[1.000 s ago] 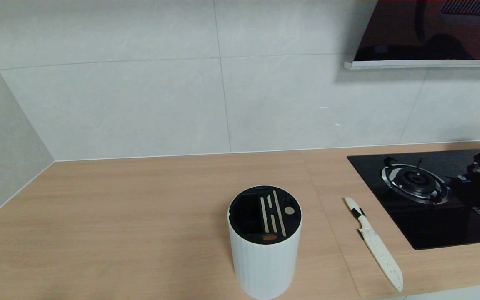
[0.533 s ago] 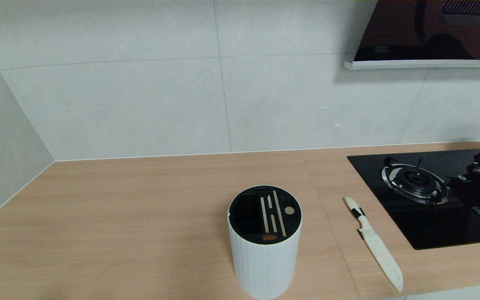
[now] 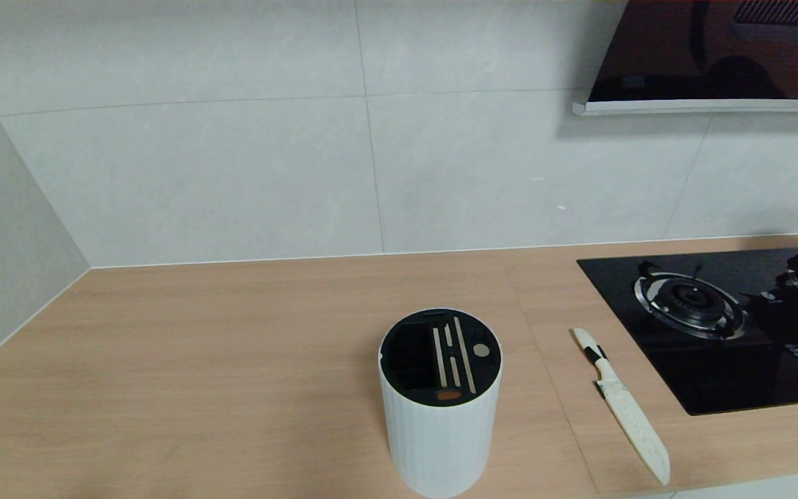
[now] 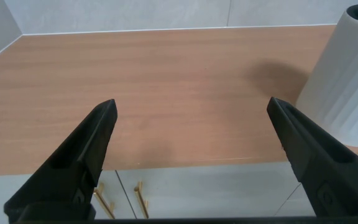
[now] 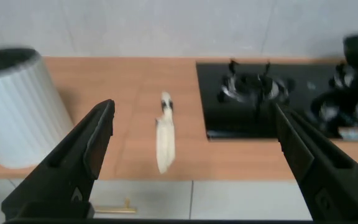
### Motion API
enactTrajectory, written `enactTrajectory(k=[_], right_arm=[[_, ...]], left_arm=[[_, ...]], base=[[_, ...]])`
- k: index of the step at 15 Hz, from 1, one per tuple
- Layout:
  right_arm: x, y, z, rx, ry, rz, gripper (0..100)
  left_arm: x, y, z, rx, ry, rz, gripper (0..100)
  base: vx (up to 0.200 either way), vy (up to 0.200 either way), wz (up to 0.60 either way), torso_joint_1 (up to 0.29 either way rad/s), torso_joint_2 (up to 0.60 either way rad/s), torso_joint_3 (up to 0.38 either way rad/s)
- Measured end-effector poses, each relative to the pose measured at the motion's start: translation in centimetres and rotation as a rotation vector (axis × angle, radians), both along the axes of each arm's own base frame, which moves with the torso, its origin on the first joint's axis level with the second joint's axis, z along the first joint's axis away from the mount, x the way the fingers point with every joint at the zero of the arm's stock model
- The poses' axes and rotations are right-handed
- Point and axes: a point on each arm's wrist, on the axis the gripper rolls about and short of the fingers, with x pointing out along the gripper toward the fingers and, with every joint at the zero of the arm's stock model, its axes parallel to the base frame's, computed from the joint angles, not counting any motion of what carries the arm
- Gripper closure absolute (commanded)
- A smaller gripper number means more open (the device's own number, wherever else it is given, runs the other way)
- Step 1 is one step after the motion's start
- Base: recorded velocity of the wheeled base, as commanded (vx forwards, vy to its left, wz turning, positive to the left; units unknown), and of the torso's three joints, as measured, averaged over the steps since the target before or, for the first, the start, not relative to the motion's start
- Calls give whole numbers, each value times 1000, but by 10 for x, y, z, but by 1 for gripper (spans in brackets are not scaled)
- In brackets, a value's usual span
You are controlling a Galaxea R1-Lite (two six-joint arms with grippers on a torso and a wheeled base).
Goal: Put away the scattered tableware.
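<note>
One white knife lies flat on the table, at 3 o'clock of one white ribbed holder, not touching it, tip toward 5 o'clock. One hob at 2 o'clock. Two claws: left claw and right claw, fingers apart, gripping nothing.

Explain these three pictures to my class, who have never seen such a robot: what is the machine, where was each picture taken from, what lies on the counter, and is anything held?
It is a wheeled robot with two arms. The wide picture comes from its head camera, looking down at a wooden counter. There stands a white ribbed holder; right of it a white knife lies flat, beside a black gas hob. The other pictures come from wrist cameras: the left gripper and right gripper are both open, holding nothing.
</note>
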Motion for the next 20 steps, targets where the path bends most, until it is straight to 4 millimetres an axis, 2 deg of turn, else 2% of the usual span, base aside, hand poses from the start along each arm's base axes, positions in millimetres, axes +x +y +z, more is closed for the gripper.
enactTrajectory(k=[3, 7, 9, 14, 20], right_arm=[[15, 1, 25, -4, 96, 51, 0], [60, 4, 48, -8, 297, 127, 0], [84, 7, 55, -14, 344, 169, 0], [127, 15, 53, -25, 451, 208, 0], [177, 22, 54, -27, 489, 207, 0]], left_arm=[[0, 0, 0, 0, 0, 0, 0], [0, 0, 0, 0, 0, 0, 0], [0, 0, 0, -1, 0, 0, 0], [0, 0, 0, 0, 0, 0, 0], [0, 0, 0, 0, 0, 0, 0]], base=[[0, 0, 0, 0, 0, 0], [0, 0, 0, 0, 0, 0], [0, 0, 0, 0, 0, 0], [0, 0, 0, 0, 0, 0], [0, 0, 0, 0, 0, 0]])
